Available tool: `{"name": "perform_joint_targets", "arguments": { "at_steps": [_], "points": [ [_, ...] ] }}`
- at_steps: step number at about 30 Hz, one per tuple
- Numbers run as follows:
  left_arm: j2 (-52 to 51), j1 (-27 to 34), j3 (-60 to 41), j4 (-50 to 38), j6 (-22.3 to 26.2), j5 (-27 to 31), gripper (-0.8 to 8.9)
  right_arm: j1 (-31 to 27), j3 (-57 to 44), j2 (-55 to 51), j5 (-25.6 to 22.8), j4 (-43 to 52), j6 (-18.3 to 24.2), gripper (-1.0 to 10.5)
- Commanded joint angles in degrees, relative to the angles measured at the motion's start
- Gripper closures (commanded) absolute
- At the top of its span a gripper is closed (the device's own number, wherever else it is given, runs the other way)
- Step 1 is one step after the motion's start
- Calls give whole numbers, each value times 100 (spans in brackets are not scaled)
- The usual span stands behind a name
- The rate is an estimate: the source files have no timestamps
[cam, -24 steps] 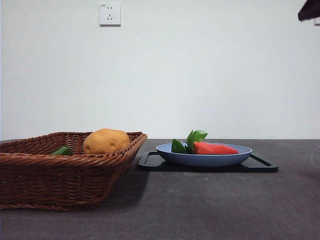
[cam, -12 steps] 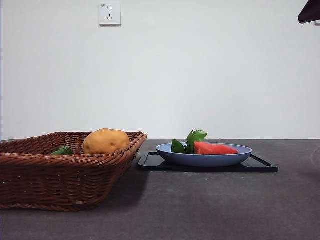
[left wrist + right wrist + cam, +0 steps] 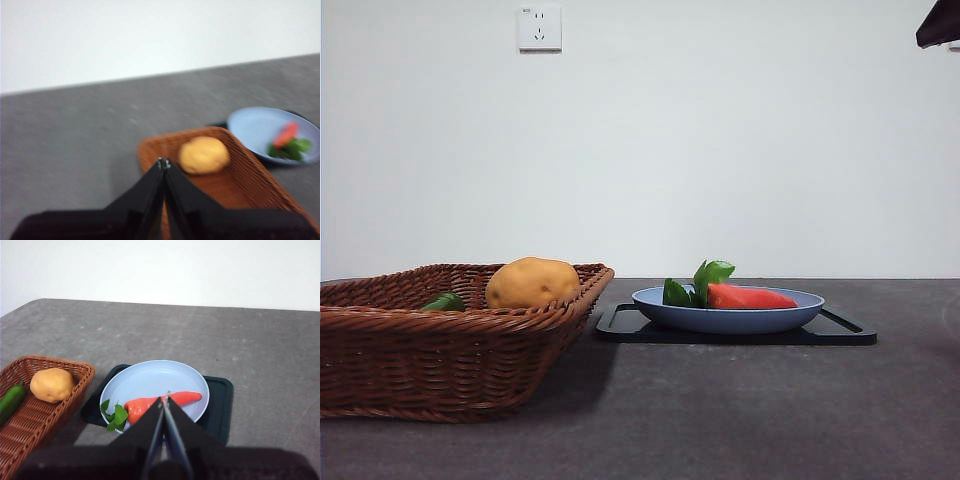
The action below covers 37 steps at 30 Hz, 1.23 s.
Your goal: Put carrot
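My right gripper [image 3: 165, 399] is clenched with nothing between its black jaws, the tips pressed together as I look down past them onto the carrot [image 3: 162, 403]. It hangs high above the table; in the front view I see only a dark tip at the top right corner [image 3: 938, 22], which I take for one of my arms though that view does not tell me which. The carrot [image 3: 748, 297] lies on its side in the light blue plate [image 3: 725, 318], its green leaves toward the basket and reaching the plate's rim, its tapered end pointing the other way. The plate sits on a black tray [image 3: 840, 329] on the dark grey table [image 3: 720, 420]. My left gripper [image 3: 164, 163] is likewise pinched closed and empty, poised over the wicker basket [image 3: 235, 175]; that picture is blurred. The basket [image 3: 440, 350] stands just beside the tray, and in it rest a yellow-brown potato [image 3: 532, 282] and a green vegetable [image 3: 10, 400] that the right wrist view shows lying along the basket's floor beside the potato. A white wall socket [image 3: 539, 27] is on the wall behind.
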<state>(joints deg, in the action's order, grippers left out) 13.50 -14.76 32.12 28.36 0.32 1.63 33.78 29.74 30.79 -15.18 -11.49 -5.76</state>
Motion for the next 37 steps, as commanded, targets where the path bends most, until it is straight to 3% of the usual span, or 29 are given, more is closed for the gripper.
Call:
{"name": "perform_joint_targets", "arguments": {
  "at_steps": [1, 10, 20, 24, 37],
  "points": [
    [-509, 402, -286, -105, 267, -35, 805, 37, 33, 7, -22, 72, -39, 943],
    [-1338, 1399, -1910, -1241, 232, -57, 805, 37, 33, 7, -22, 72, -39, 943],
    [-1338, 1451, -2931, -1825, 219, -59, 805, 37, 33, 7, -22, 72, -39, 943],
    [-1338, 1451, -3145, -1818, -44, -61, 805, 37, 33, 7, -22, 72, -39, 943],
    [-1316, 1451, -3174, -1934, -74, -44, 805, 37, 33, 7, -22, 72, -39, 943]
  ]
}}
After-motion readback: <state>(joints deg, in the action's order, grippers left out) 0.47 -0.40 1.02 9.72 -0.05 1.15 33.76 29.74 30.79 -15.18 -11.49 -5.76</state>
